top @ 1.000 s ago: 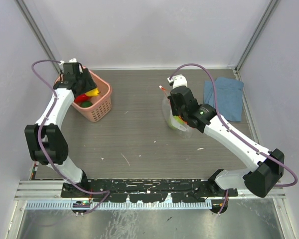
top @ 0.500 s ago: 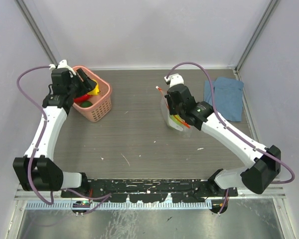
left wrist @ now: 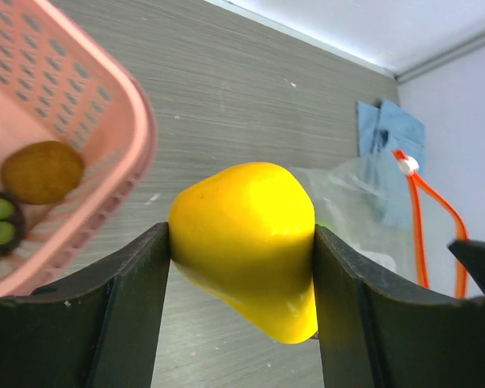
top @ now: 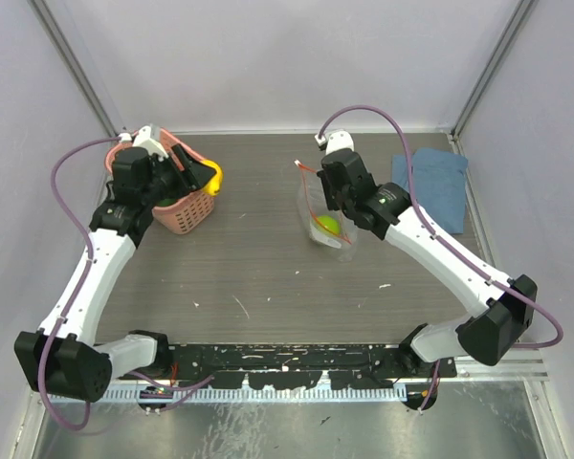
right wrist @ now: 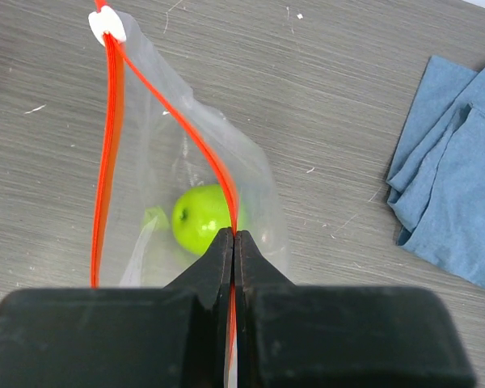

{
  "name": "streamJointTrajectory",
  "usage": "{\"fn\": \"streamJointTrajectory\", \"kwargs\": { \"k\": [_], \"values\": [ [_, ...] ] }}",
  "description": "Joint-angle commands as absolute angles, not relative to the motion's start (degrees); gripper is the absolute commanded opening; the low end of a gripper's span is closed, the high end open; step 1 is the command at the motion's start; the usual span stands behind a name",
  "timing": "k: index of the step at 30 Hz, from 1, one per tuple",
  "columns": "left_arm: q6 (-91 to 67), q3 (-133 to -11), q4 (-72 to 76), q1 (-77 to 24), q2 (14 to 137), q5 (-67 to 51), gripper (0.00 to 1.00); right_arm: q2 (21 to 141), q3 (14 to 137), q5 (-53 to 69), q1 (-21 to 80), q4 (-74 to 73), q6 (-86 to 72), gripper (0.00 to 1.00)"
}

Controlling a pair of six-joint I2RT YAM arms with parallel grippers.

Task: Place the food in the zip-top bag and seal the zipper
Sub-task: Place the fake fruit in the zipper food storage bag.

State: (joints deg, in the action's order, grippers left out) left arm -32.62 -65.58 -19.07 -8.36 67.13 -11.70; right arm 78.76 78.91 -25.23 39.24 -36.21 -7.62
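Bright even overhead light, soft faint shadows, wrist views blurred at near edges

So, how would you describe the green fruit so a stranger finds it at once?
On the table, find the clear zip-top bag pinched by the right gripper. The green fruit sits inside it: round, bright green, the only food seen in the bag.

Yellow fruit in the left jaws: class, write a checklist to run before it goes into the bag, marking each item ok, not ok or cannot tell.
1. Yellow fruit clamped between left jaws: ok.
2. Fruit clear of pink basket: ok.
3. Right jaws pinching zipper, holding zip-top bag up: ok.
4. Bag mouth unsealed: ok.
5. Mouth wide enough for fruit: cannot tell.
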Motion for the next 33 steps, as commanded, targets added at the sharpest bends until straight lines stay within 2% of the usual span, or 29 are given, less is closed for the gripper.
{"fn": "streamJointTrajectory", "kwargs": {
  "k": [1, 11, 27, 33],
  "values": [
    [-35.4, -63.3, -11.8, -12.5, 64.5, -14.6, 0.28, 79.3, 81.9, -26.9, 39.3, -37.2, -7.4, 0.00],
    [-39.8, -60.4, -1.2, -22.4, 65.1, -15.8, 0.28, 80.8, 83.5, -26.1, 40.3, -37.2, -8.7, 0.00],
    [-44.9, -60.2, 16.6, -31.1, 71.2, -17.5, 0.28, 80.7, 87.5, -27.0, 42.1, -38.8, -8.8, 0.00],
    [-45.9, -57.5, 25.1, -34.5, 71.9, -13.6, 0.28, 81.2, 87.7, -27.2, 42.7, -38.9, -9.2, 0.00]
  ]
}}
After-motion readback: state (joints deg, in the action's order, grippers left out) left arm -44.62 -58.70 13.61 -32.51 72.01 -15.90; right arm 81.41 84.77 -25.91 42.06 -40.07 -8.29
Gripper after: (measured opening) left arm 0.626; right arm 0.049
